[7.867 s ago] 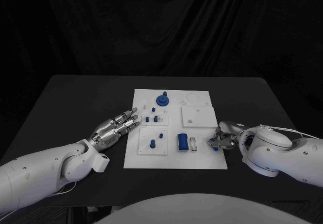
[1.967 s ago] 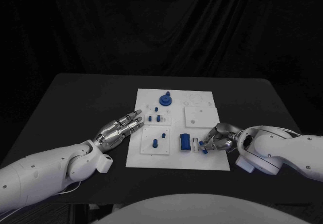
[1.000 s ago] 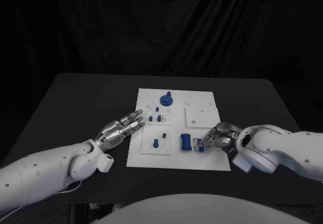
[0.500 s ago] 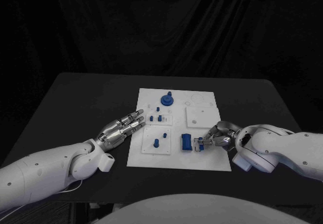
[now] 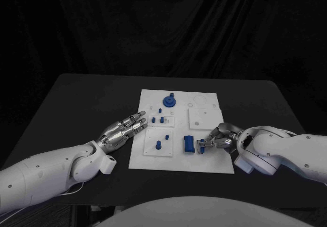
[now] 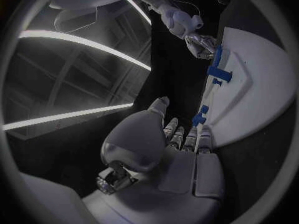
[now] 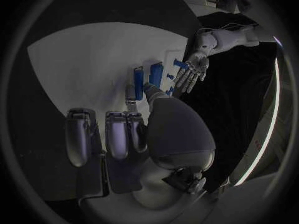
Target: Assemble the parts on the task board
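Note:
The white task board [image 5: 204, 161] lies in the middle of the black table. My right hand [image 5: 219, 136] reaches over its right side and pinches a small blue part [image 5: 201, 144] between thumb and a finger, low over the board right beside an upright blue block [image 5: 187, 143]. In the right wrist view the pinched part [image 7: 137, 77] stands next to that block [image 7: 156, 73]. My left hand [image 5: 123, 129] hovers open with fingers spread and holds nothing, just off the board's left edge. A blue knob [image 5: 167, 100] and small blue pegs [image 5: 159, 120] stand on the board's far half.
Two blue pegs [image 5: 160, 143] stand in a square white plate near my left fingertips. Another square plate [image 5: 203, 117] sits behind my right hand. In the left wrist view the board [image 6: 261, 84] curves past my left hand [image 6: 181, 149].
My right hand has come in from the board's right edge with the small blue part, and now holds it beside the blue block. The left hand has stayed put.

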`<state>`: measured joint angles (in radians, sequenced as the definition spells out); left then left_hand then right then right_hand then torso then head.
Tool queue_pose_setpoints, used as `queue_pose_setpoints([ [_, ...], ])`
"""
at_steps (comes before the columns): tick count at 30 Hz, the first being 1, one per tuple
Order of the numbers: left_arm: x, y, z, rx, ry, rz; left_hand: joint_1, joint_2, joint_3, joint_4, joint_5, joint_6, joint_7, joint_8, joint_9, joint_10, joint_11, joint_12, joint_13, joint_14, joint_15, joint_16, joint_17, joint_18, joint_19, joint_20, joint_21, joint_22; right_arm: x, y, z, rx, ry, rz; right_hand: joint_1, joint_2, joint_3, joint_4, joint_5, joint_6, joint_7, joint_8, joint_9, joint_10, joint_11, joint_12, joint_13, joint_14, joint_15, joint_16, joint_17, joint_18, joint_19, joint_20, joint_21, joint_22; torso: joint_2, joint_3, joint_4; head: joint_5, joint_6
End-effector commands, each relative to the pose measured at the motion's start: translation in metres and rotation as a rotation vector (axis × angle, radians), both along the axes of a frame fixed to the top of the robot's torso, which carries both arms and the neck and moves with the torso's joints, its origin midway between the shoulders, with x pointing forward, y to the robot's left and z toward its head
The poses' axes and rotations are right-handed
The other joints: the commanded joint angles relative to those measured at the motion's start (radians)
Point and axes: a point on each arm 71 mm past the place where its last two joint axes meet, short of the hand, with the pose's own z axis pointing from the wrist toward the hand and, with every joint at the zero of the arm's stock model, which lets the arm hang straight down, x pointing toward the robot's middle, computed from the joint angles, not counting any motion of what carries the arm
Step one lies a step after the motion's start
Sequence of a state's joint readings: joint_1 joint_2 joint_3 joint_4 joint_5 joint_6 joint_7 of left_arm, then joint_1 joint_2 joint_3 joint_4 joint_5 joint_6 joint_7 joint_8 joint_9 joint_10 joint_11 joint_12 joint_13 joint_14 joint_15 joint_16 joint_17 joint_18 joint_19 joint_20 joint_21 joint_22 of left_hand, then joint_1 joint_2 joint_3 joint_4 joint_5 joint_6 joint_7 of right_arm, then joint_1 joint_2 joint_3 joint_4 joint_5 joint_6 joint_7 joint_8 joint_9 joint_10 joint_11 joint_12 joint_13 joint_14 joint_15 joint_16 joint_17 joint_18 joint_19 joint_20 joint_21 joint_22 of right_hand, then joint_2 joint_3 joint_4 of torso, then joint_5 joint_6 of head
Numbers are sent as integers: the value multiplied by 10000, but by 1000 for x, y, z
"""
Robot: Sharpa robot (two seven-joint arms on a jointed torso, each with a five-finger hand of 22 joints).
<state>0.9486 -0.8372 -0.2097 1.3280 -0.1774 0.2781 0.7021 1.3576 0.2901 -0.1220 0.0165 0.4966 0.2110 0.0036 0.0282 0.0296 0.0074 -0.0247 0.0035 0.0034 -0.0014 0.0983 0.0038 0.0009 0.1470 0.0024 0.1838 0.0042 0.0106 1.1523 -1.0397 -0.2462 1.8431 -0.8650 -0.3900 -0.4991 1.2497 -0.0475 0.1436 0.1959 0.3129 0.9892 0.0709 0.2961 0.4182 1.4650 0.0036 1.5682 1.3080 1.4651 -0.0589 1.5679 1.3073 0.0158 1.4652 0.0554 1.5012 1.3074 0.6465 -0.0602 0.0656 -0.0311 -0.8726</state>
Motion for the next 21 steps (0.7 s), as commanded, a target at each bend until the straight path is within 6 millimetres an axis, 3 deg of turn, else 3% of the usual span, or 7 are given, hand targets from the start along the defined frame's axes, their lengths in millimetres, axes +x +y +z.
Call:
queue_pose_setpoints([
  [1, -2, -4, -1, -144, 64, -129, 42, 8, 69, 5, 40, 10, 49, 49, 12, -4, 48, -12, -10, 14, 80, -38, -9, 104, 9, 79, -8, -2, -1, 1, 0, -163, 133, 59, -63, -6, -31, 13, -76, -56, 44, -64, -18, 1058, -11, 26, 2628, 1057, -10, 29, 2635, 60, 625, -45, -48, 2345, 2, 0, 1, 14, 0],
  [7, -3, -5, -1, -156, 66, -140, 42, 8, 69, 5, 40, 10, 49, 49, 12, -4, 48, -12, -10, 14, 80, -38, -9, 104, 9, 79, -8, -2, -1, 1, 0, -151, 129, 85, -100, -61, -95, 22, -205, -66, 56, -78, -21, 1058, -3, 26, 2628, 1057, -3, 29, 2635, 61, 622, -40, -55, 2343, 3, 1, -5, 31, 0],
  [14, -3, -6, -1, -176, 67, -158, 37, 9, 81, 3, 40, 16, 50, 50, 13, -8, 47, -13, -12, 14, 80, -38, -9, 103, 9, 79, -9, -4, 1, 1, 2, -236, -225, 206, -544, -274, -513, 311, -1397, -95, 108, -116, -24, 1058, 49, 26, 2628, 1057, 45, 29, 2635, 50, 646, 5, -20, 2358, 3, 2, -8, 48, 0],
  [17, -3, -5, -2, -169, 72, -157, 37, 9, 81, 3, 40, 16, 50, 50, 13, -8, 47, -13, -12, 14, 80, -38, -9, 103, 9, 79, -9, -4, 2, 1, 3, -223, -427, 188, -832, -341, -719, 640, -2083, -109, 105, -118, -7, 1058, 48, 26, 2628, 1057, 46, 29, 2635, 49, 650, 13, -17, 2360, 2, 1, -10, 44, 0],
  [21, -3, -5, -1, -175, 62, -147, 37, 9, 81, 3, 40, 16, 50, 50, 13, -8, 47, -13, -12, 14, 80, -38, -9, 103, 9, 79, -9, -4, 3, -2, 4, -153, -717, 97, -773, -221, -680, 710, -2073, -92, 91, -94, 17, 1058, 38, 26, 2628, 1057, 39, 29, 2635, 55, 639, 9, -37, 2353, -1, 0, -2, 49, 0],
])
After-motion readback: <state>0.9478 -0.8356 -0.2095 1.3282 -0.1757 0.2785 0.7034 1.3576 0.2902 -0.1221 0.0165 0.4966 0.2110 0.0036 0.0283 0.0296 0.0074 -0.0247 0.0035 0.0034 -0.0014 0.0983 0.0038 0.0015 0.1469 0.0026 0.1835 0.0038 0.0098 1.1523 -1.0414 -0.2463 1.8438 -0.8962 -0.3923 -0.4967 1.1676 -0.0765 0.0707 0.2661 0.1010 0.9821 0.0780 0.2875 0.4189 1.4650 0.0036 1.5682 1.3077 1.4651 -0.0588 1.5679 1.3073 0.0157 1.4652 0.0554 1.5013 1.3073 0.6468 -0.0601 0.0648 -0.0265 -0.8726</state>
